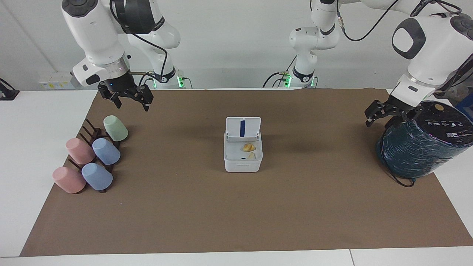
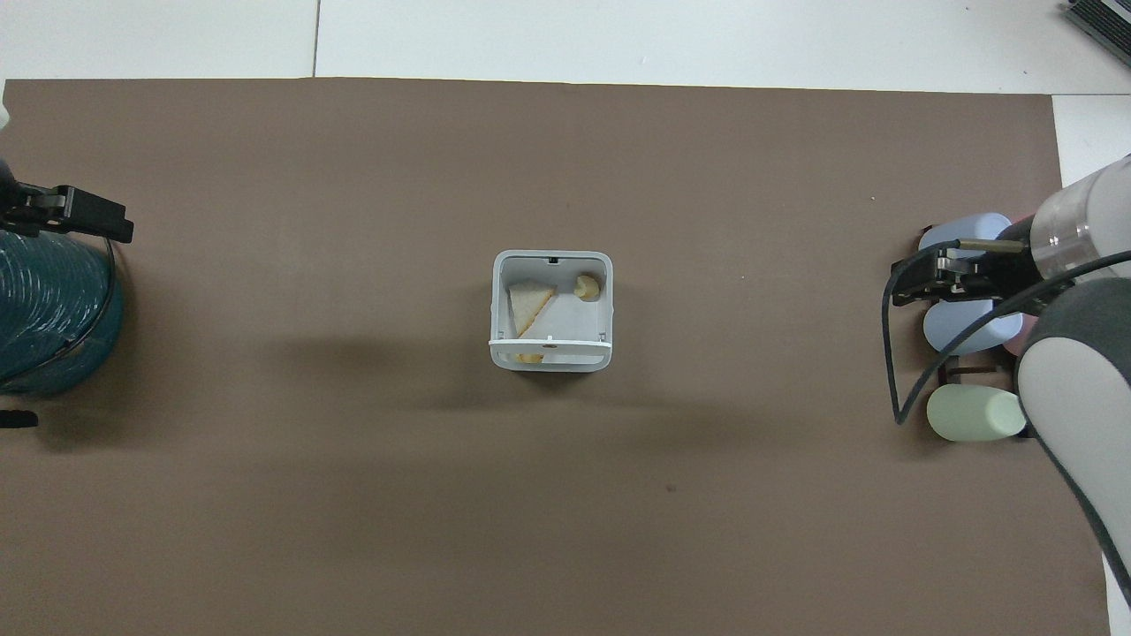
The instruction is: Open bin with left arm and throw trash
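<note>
The white bin [image 1: 242,166] stands in the middle of the brown mat with its lid [image 1: 243,127] hinged upright, blue strip showing. The trash [image 1: 248,147] lies inside it. In the overhead view the bin [image 2: 550,258] holds a triangular scrap [image 2: 528,305], one nugget [image 2: 587,285], and another nugget [image 2: 530,358] half hidden under the lid. My left gripper [image 1: 373,114] hangs beside the top of the teal cylinder, also seen overhead [image 2: 84,215]. My right gripper [image 1: 132,107] [image 2: 910,283] is open and empty, raised over the cup rack.
Several pastel cups [image 1: 99,155] lie on a dark rack at the right arm's end of the mat. The big teal wrapped cylinder [image 1: 417,151] lies at the left arm's end, with a black cable by it.
</note>
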`<move>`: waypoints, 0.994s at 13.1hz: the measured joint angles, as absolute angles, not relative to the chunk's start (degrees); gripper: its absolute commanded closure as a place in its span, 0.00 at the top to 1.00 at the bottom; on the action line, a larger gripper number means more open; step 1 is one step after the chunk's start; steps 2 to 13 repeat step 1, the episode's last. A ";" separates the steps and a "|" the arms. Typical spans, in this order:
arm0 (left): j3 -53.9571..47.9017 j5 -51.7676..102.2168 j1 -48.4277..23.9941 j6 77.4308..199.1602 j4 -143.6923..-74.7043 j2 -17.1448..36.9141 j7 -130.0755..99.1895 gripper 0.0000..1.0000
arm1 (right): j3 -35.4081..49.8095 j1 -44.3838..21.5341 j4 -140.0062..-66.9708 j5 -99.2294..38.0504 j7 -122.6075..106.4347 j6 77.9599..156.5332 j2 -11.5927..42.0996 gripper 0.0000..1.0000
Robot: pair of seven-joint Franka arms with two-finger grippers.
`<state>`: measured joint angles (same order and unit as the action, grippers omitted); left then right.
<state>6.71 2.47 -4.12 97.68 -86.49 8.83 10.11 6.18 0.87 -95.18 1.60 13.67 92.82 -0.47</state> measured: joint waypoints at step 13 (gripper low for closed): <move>6.77 2.47 -4.09 97.68 -86.50 8.83 10.11 1.00 | 6.18 0.87 -95.18 1.58 13.67 92.83 -0.48 1.00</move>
